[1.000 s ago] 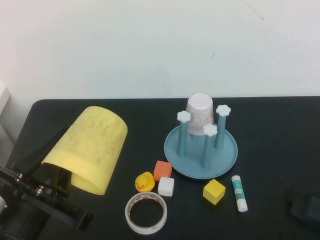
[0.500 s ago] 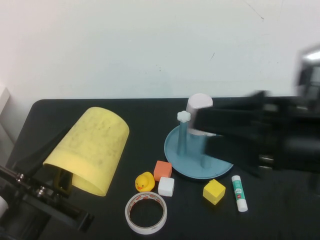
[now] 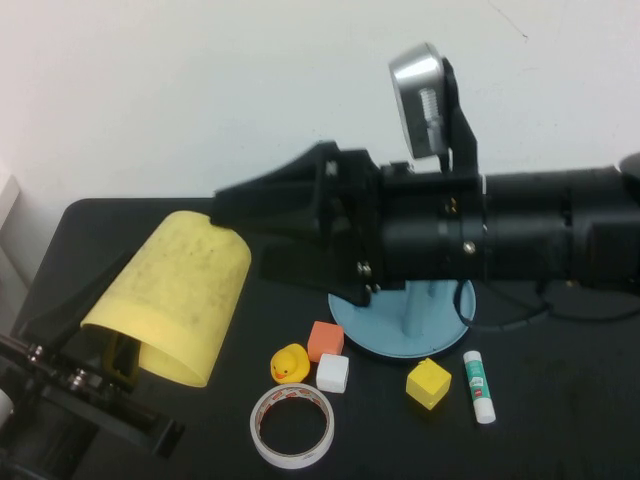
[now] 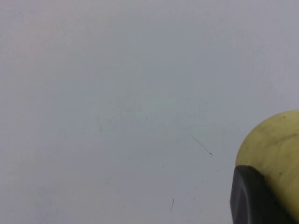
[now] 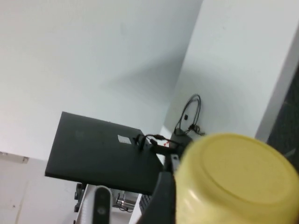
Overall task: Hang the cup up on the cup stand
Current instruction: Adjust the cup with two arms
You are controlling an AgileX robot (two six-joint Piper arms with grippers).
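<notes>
Cup [image 3: 175,298] held off surface, well left of cup stand [image 3: 400,335], left pincer [image 3: 115,365] clamped on rim. Right pincer [image 3: 235,225] just beside cup base, spread. Judged light, thin, flexible, slick: grip wall gently.

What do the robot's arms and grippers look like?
Both matte black. The right arm: thick cylinder, silver oblong camera housing on top, thin cable underneath. The right gripper, mid-table: wedge-shaped fingers. The left gripper, front left at the cup: slim flat fingers.
</notes>
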